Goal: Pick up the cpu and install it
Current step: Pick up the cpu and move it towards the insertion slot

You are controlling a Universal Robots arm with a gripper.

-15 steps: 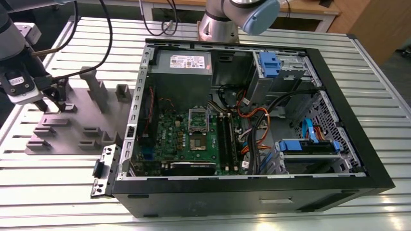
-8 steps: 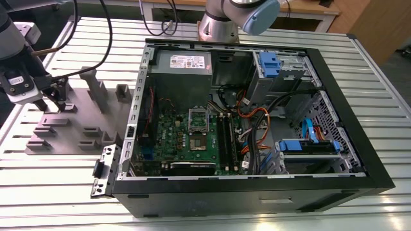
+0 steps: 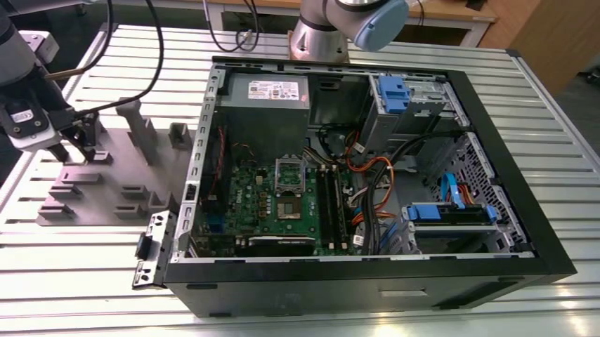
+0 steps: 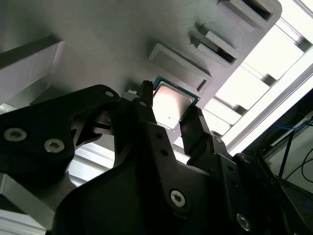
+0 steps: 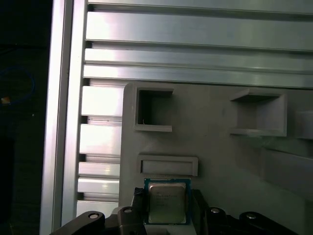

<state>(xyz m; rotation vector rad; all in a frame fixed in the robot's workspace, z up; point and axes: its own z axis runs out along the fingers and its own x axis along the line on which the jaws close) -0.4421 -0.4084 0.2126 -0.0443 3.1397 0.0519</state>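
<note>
Over on the exterior view's left, the claw [image 3: 75, 149] hangs low over a grey fixture plate [image 3: 112, 189] that lies on the slatted metal table [image 3: 553, 140]. The plate sits just beside an open computer case [image 3: 375, 295], which has a green motherboard [image 3: 281, 203] lying flat inside it. The cpu is too hidden to make out from here. In the second wrist view, the claw [image 4: 172, 111] is closed on the cpu [image 4: 171, 100]. One dark finger [image 4: 146, 115] presses one edge and the other finger presses the opposite edge. The silvery metal top faces the camera, and the green rim shows along two sides. In the first wrist view, the cpu [image 5: 166, 201] is again pinched in the claw [image 5: 166, 197]. Its flat face is turned to the lens and roughly parallel to the grey plate behind it. It lies just beside a shallow rectangular pocket [image 5: 168, 165] and is squared up with that pocket's edges. The chip looks close to square, so no long axis stands out.
</note>
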